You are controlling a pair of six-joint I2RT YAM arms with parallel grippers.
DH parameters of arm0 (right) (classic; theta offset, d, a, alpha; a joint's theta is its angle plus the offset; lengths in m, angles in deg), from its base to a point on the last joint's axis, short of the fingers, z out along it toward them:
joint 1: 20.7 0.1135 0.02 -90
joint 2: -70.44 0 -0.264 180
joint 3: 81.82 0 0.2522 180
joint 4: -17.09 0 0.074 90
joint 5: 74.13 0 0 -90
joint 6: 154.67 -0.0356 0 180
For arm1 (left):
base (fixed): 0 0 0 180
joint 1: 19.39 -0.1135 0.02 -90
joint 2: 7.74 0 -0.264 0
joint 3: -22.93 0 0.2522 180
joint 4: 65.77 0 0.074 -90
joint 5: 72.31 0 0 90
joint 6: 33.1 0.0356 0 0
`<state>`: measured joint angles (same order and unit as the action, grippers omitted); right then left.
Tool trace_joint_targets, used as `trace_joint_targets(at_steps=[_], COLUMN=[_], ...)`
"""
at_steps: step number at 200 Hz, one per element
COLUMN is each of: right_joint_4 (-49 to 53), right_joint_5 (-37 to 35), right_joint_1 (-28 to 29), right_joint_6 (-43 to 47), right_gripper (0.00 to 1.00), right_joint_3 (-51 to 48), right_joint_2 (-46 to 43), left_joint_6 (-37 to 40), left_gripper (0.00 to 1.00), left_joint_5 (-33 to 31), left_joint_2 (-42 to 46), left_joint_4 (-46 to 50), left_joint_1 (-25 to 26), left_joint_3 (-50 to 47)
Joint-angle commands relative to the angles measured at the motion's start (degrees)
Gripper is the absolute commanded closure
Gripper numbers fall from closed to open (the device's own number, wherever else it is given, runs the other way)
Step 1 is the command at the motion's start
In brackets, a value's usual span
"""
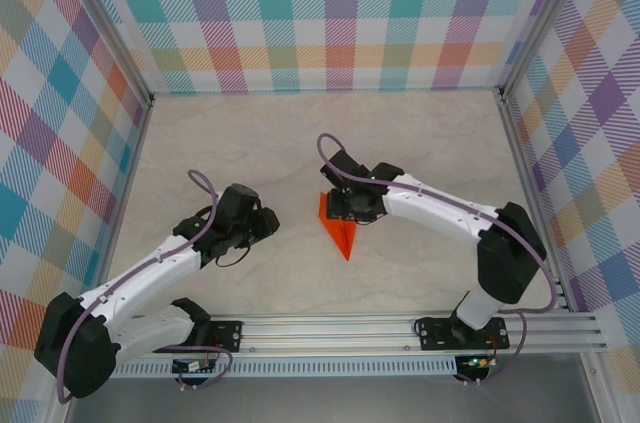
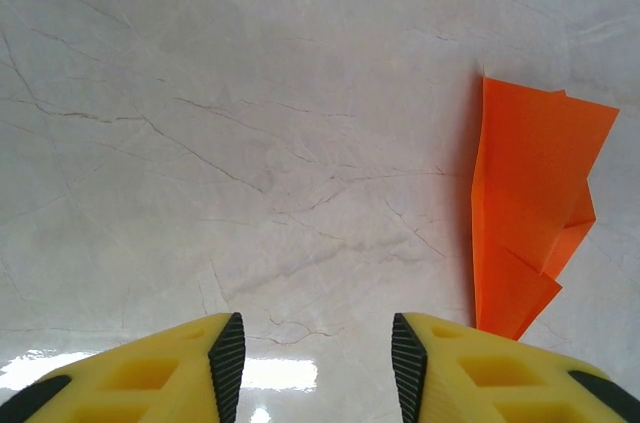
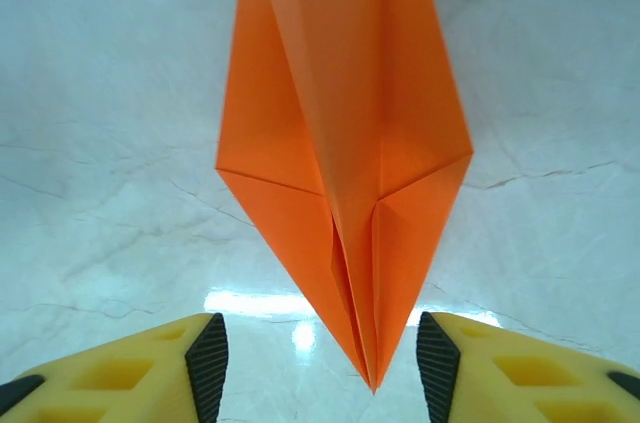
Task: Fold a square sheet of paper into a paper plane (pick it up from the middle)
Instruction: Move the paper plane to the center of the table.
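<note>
The paper plane (image 3: 345,173) lies folded, plain orange, on the marbled table (image 3: 100,93).

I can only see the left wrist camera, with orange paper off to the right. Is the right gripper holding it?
Observer: No. The right gripper is open, and the paper plane lies on the table, its nose pointing into the gripper's gap without touching it.
Operator: Does the fold look finished?
Observer: In the right wrist view, a centre ridge runs nose to tail, with a wing on each side.
Operator: Which way does the nose point?
Observer: From above, toward the near edge of the table.
</note>
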<state>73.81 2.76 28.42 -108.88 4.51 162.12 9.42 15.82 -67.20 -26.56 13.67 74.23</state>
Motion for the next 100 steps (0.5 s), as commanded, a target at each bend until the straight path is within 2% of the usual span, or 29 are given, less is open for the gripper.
trace_joint_targets(at_steps=[1,36,61,89,100], right_joint_4=[1.2,0.7,3.0,4.0,3.3], right_joint_5=[-6.5,-19.5,-30.1,-39.7,-40.8], right_joint_1=[0.1,0.0,-0.5,-3.1,-5.4], right_joint_6=[0.5,2.0,3.6,5.0,5.7], right_gripper=[0.41,0.29,0.11,0.06,0.03], right_joint_3=[-3.0,-9.9,-12.8,-17.5,-19.8], right_joint_2=[-7.6,-20.5,-27.5,-33.0,-34.8], left_joint_6=[2.2,5.3,8.5,11.4,12.6], left_gripper=[0.51,0.47,0.48,0.43,0.41], left_joint_5=[-1.9,-4.8,-7.2,-10.8,-12.4], left_joint_2=[1.8,4.4,7.0,10.6,12.0], left_joint_4=[1.0,2.2,1.8,2.0,2.1], left_joint_1=[-0.8,-0.7,-0.8,-0.8,-0.8], left_joint_3=[0.2,0.1,-0.6,-1.2,-1.6])
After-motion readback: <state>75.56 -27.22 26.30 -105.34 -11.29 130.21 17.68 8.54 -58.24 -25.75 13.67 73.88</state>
